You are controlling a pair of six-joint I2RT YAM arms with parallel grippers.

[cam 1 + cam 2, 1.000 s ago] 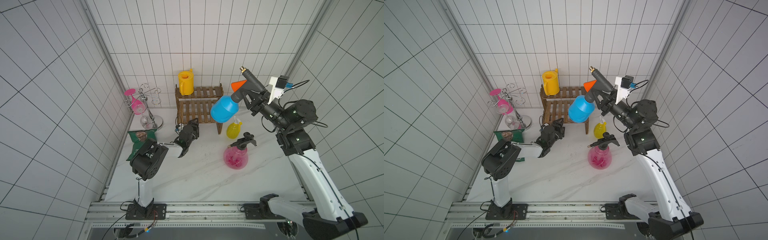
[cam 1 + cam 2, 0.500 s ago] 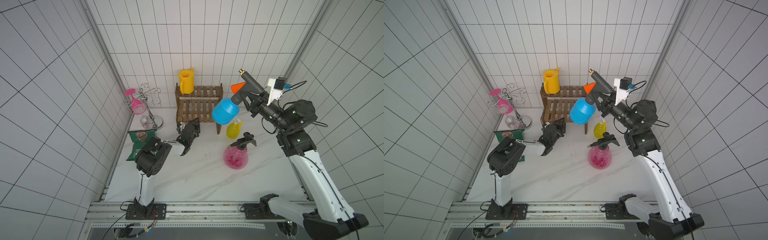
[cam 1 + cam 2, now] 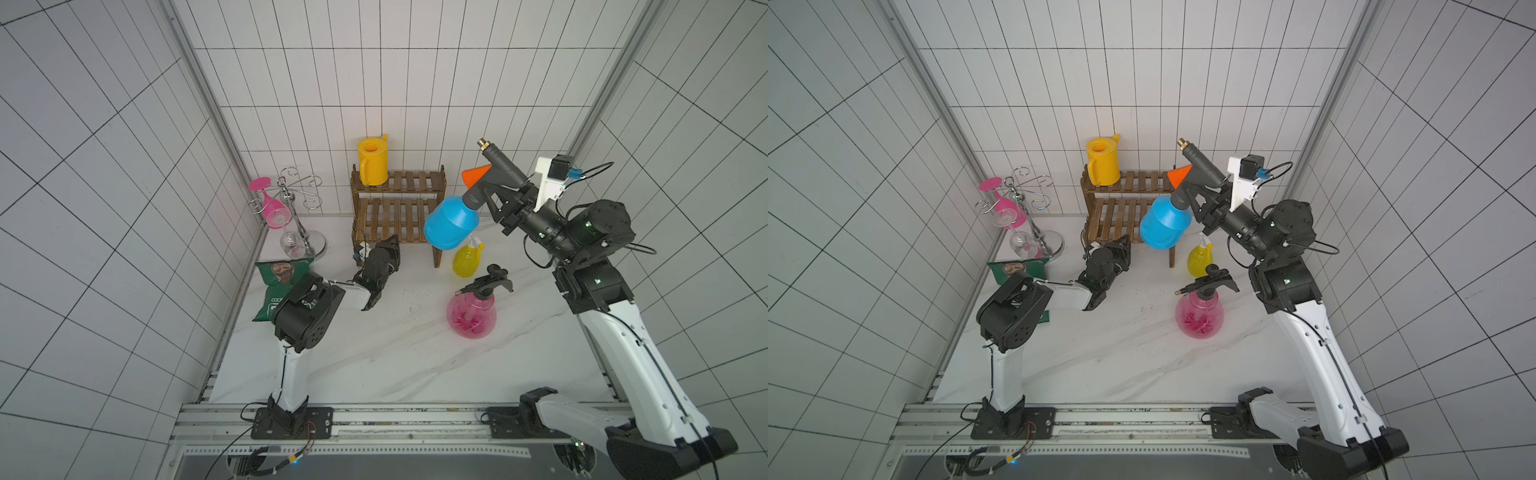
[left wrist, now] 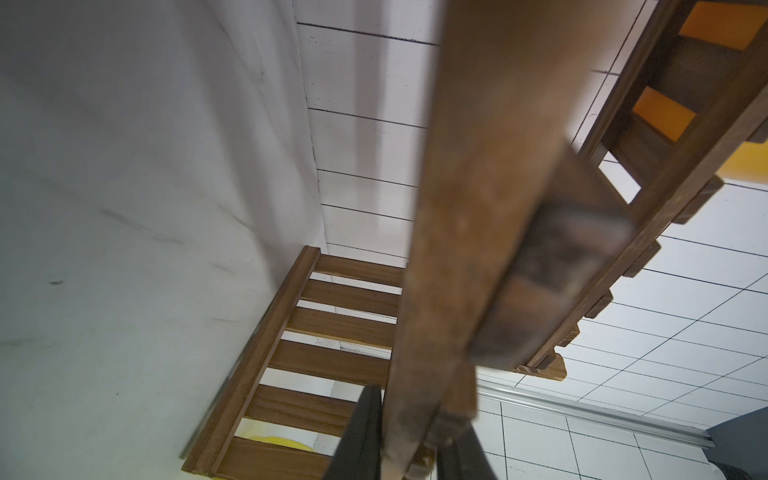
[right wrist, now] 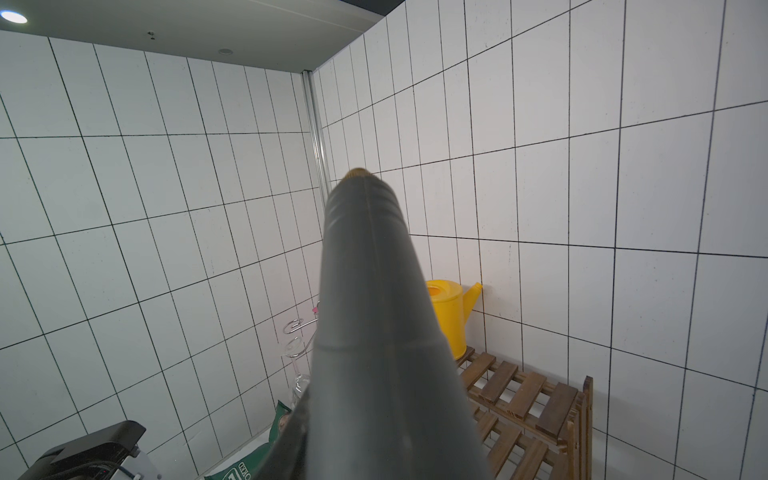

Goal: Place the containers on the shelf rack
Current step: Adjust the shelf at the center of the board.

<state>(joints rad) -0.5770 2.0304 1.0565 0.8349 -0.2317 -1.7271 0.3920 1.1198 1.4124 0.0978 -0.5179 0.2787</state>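
The dark-brown shelf rack [image 3: 397,208] [image 3: 1125,208] stands against the back wall with the yellow watering can [image 3: 372,162] [image 3: 1102,162] on its upper tier. My left gripper [image 3: 391,243] [image 4: 409,419] is at the front rail of the rack's lower tier, shut on it. My right gripper [image 3: 505,203] [image 3: 1208,212] is shut on the grey sprayer [image 5: 365,332] of the blue bottle [image 3: 451,222] [image 3: 1165,224]. The bottle hangs tilted above the rack's right end. The small yellow bottle [image 3: 466,259] and the pink pump sprayer [image 3: 471,318] stand on the table to the right of the rack.
A chrome wire glass stand [image 3: 297,199] with a pink wine glass [image 3: 272,208] stands left of the rack. The green crisp bag [image 3: 282,286] lies by the left wall beside my left arm. Tiled walls close in on three sides.
My left gripper's jaws have closed onto the front rail of the rack's lower tier. The right arm still holds the blue bottle in almost the same place.
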